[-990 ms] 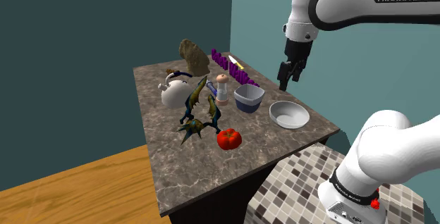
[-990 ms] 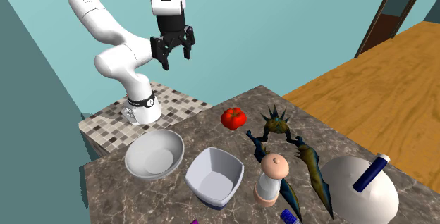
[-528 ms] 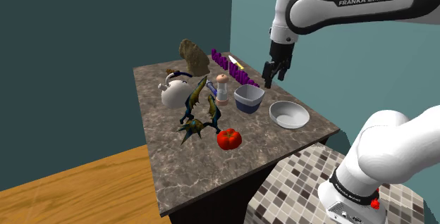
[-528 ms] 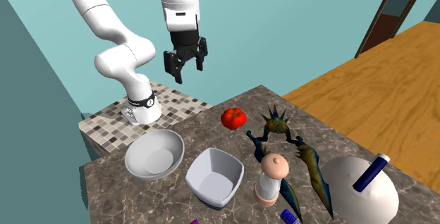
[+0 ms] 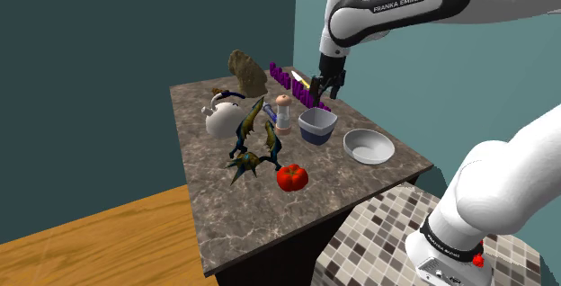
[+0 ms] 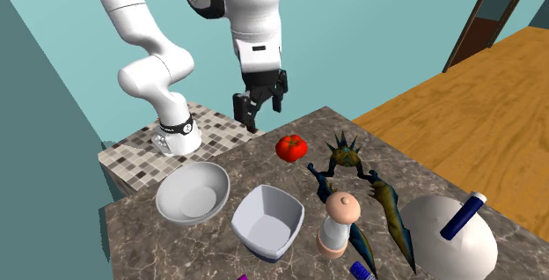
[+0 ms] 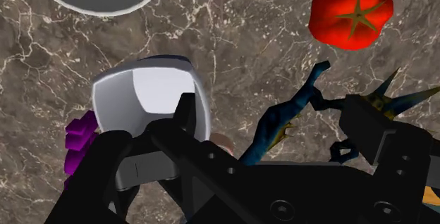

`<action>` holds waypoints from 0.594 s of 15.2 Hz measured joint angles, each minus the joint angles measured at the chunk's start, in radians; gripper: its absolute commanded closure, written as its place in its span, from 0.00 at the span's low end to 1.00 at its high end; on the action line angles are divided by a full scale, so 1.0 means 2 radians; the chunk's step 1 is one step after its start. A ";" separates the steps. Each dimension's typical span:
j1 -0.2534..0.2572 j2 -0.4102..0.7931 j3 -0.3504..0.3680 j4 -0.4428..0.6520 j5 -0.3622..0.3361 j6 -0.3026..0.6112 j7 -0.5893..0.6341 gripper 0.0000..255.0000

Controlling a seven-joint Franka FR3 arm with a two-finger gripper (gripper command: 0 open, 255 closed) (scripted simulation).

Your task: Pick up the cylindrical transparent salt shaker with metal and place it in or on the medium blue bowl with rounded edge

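The salt shaker [image 5: 283,111] [image 6: 337,225] stands upright on the dark marble table, with a clear body, a pale rounded top and a tan base. Right beside it sits the blue-sided bowl [image 5: 317,124] [image 6: 267,221], squarish with rounded corners and nothing in it. My black gripper [image 5: 325,90] [image 6: 261,109] hangs open in the air above the bowl's far side, holding nothing. In the wrist view the bowl [image 7: 144,96] lies below one finger [image 7: 186,120], and a sliver of the shaker's top [image 7: 224,143] peeks out behind the hand.
A round grey bowl [image 5: 368,146] [image 6: 192,192] sits near the stand. A red tomato [image 5: 291,177] [image 6: 291,148], a spiky dragon toy [image 5: 253,140] [image 6: 361,177] and a white teapot [image 5: 220,118] crowd the shaker's other side. Purple items [image 5: 297,88] line the wall edge.
The arm has swung towards the shoulder view's left and lowered, from above the grey bowl to above the blue bowl. The fingers stayed open. Nothing on the table moved.
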 measured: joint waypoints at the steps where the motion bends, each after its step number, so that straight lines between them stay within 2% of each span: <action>1: -0.001 0.016 -0.004 0.010 0.003 0.008 -0.005 0.00; 9: -0.005 0.169 -0.020 0.141 0.043 0.043 -0.030 0.00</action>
